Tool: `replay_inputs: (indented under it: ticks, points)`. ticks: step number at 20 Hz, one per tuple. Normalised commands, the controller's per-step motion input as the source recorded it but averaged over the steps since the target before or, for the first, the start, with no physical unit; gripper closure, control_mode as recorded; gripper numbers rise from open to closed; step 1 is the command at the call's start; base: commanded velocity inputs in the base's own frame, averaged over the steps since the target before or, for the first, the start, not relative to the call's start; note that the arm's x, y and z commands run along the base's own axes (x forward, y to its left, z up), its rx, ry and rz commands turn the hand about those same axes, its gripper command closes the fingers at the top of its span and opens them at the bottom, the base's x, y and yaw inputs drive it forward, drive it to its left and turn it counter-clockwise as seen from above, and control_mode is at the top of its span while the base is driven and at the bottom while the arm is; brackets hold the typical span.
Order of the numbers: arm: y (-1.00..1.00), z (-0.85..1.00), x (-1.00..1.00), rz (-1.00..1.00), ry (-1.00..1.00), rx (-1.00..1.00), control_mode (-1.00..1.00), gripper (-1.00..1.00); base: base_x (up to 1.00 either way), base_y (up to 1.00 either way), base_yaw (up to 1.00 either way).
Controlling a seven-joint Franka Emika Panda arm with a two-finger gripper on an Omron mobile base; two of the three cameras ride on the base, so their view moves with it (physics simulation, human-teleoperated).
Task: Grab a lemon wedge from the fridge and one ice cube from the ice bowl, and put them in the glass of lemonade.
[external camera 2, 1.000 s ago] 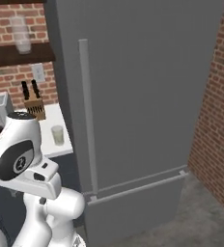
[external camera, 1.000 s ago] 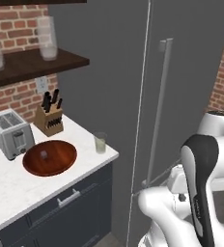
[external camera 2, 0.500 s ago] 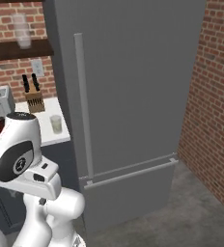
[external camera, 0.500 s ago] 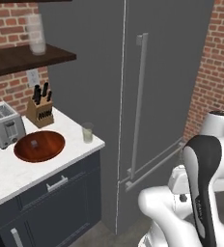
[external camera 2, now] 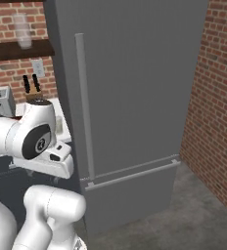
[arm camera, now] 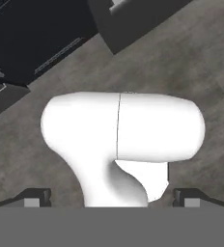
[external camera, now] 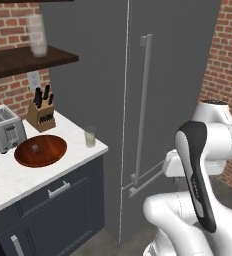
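While the robot waits in front of the fridge [external camera: 173,75], its doors are shut tight, so the lemon wedge must be inside where nobody can see it yet. The gripper [arm camera: 112,197] is folded in low by the robot's own body and looks down at the grey floor [arm camera: 201,62]. Its two dark tips stand far apart at the bottom of the hand view, wide open, with nothing between them.

The long grey handle [external camera: 143,107] runs straight up and down the door, up and ahead of the hand. I think the arm has to lift and reach forward, then turn so the fingers go around that tall bar from the sides.

Off to the left, on the white counter [external camera: 8,175], sits the brown ice bowl [external camera: 40,150]. A small grey bit in its middle may be an ice cube, but it is too tiny to be sure. The glass of lemonade [external camera: 90,136] stands just beside the bowl, near the counter's corner closest to the fridge.
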Motion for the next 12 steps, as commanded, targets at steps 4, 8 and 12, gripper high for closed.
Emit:
replay_inputs:
  ticks: [4,8,12]
  points:
    - [-0.20,0.35,0.64,0.06,-0.27,0.14,-1.00,-1.00,0.00,0.00,0.00]
    - [-0.09,0.76,0.68,0.07,-0.46,0.12,-1.00,-1.00,0.00,0.00,0.00]
    - [0.00,0.99,0.85,0.09,-0.58,0.00,-1.00,-1.00,0.00,0.00,0.00]
